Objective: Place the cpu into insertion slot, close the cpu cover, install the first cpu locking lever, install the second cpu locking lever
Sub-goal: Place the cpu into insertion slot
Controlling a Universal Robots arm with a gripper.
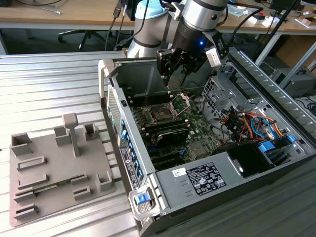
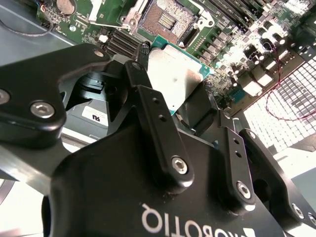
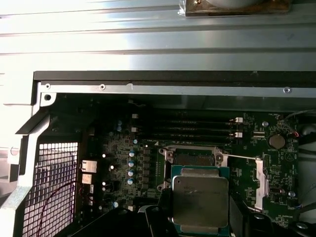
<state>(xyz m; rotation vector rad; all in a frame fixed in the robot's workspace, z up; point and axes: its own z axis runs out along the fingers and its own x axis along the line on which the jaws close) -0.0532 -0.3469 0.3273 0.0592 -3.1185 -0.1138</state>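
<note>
The black gripper [image 1: 178, 68] hangs over the open grey computer case [image 1: 143, 74]. Its fingers squeeze the small flat square chip with a silvery-grey top [image 3: 200, 200]. The chip is up in the air, just above the square dark socket with a shiny metal rim [image 3: 193, 157]. The thin silvery cover frame [image 1: 181, 101] stands open.

In the exterior view, an open case [image 1: 123, 143] lies on the desk [image 1: 49, 84]. A tray [image 1: 49, 168] sits just beside the case at its 9 o'clock. The board [image 1: 195, 131] lies flat inside the case. The slot [image 1: 160, 113] sits on the board toward its 10 o'clock, and the cover [image 1: 181, 101] stands tilted up at the slot's 2 o'clock. The hand [image 1: 174, 74] hangs above the slot, at its 12 o'clock, gripping the cpu [image 3: 200, 197]. In the first wrist view the cpu is clear of the slot and overlaps its edge. Cables [image 1: 252, 123] lie at the board's 3 o'clock, and a box [image 1: 202, 180] at its 5 o'clock.
</note>
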